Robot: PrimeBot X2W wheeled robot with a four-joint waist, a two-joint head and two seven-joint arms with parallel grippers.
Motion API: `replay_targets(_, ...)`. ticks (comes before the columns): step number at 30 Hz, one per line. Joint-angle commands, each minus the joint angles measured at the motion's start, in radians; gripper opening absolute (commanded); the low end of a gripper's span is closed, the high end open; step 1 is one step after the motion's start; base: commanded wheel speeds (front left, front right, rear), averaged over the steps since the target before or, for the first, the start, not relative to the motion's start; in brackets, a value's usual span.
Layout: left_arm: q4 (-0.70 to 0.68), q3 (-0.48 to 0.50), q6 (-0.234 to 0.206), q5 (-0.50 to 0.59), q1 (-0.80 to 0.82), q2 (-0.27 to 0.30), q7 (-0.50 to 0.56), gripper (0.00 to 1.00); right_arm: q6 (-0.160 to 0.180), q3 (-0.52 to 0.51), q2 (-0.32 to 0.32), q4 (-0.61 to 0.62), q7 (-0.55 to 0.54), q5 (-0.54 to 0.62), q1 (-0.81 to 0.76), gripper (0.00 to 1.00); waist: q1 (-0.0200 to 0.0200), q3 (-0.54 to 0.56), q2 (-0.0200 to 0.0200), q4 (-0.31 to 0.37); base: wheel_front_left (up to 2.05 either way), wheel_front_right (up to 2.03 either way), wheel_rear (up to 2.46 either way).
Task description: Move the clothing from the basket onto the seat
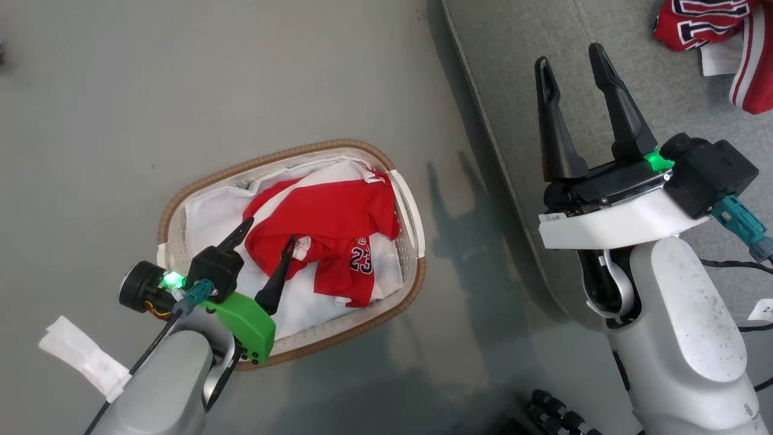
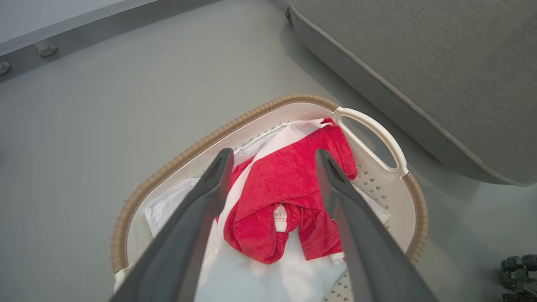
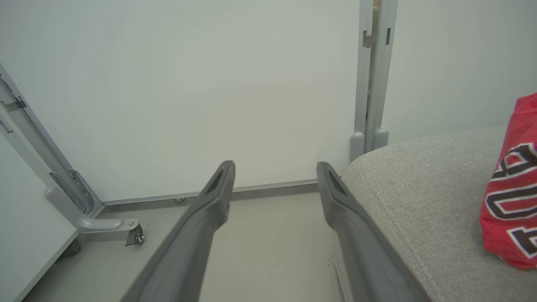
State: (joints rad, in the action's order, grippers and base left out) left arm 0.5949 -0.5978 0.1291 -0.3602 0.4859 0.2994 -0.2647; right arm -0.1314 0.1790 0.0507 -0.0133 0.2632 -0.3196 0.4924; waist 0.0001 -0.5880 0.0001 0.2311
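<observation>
A red garment with the number 23 (image 1: 329,232) lies crumpled in the white basket (image 1: 410,211) on the floor, on top of a plain white sheet. My left gripper (image 1: 269,232) hangs open just above the garment (image 2: 285,184), a finger on either side of it, holding nothing. On the grey seat (image 1: 543,54) at the upper right lies a second red garment with dark lettering (image 1: 718,30), also seen at the right edge of the right wrist view (image 3: 514,188). My right gripper (image 1: 570,54) is open and empty over the seat's (image 3: 419,201) left part.
The basket (image 2: 369,134) stands on the grey floor close to the seat's (image 2: 419,63) edge. White wall panels on metal legs with a caster (image 3: 136,235) stand beyond the seat. Dark cables trail at the right (image 1: 724,266), and a black ribbed object (image 1: 555,411) sits by my base.
</observation>
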Motion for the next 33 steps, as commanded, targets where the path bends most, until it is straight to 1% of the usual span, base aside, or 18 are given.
replay_targets(1,0.013,-0.024,0.003,-0.008,0.038,0.016,0.0,1.0,0.001,0.006,0.002,0.012,0.002,-0.008,0.018,1.0,-0.0001,-0.087,-0.0001,0.065,0.0,0.0,0.0)
replay_targets(7,0.101,-0.125,0.003,-0.022,0.126,0.046,0.0,1.0,0.001,0.036,0.001,0.047,0.002,-0.038,0.046,1.0,-0.0001,-0.145,-0.0001,0.1,0.0,0.0,0.0)
replay_targets(10,0.155,-0.196,0.003,0.004,0.178,0.062,0.006,1.0,0.001,0.047,0.001,0.067,0.002,-0.058,0.057,1.0,-0.0001,-0.171,-0.0001,0.117,0.0,0.0,0.0)
replay_targets(13,0.201,-0.246,0.003,0.034,0.229,0.073,0.003,1.0,0.001,0.057,0.001,0.079,0.002,-0.07,0.064,1.0,-0.0001,-0.195,-0.0001,0.131,0.0,0.0,0.0)
replay_targets(16,0.258,-0.281,0.003,0.051,0.271,0.07,0.01,1.0,0.001,0.06,0.001,0.088,0.002,-0.076,0.061,1.0,-0.0001,-0.214,-0.0001,0.14,0.0,0.0,0.0)
replay_targets(21,0.35,-0.311,-0.001,0.081,0.333,0.058,0.027,1.0,0.001,0.063,0.001,0.104,0.002,-0.082,0.043,1.0,-0.0001,-0.241,-0.0001,0.15,0.0,0.0,0.0)
replay_targets(24,0.406,-0.325,-0.027,0.103,0.369,0.048,0.044,1.0,0.001,0.064,0.001,0.113,0.002,-0.091,0.036,1.0,-0.0001,-0.256,-0.0001,0.156,0.0,0.0,0.0)
replay_targets(28,0.467,-0.347,-0.048,0.126,0.409,0.037,0.074,1.0,0.001,0.073,0.002,0.12,0.002,-0.109,0.025,1.0,-0.0001,-0.268,-0.0001,0.163,0.0,0.0,0.0)
replay_targets(33,0.533,-0.364,-0.094,0.15,0.454,0.02,0.122,1.0,0.001,0.068,0.001,0.125,0.002,-0.125,0.015,1.0,-0.0001,-0.281,-0.0001,0.164,0.0,0.0,0.0)
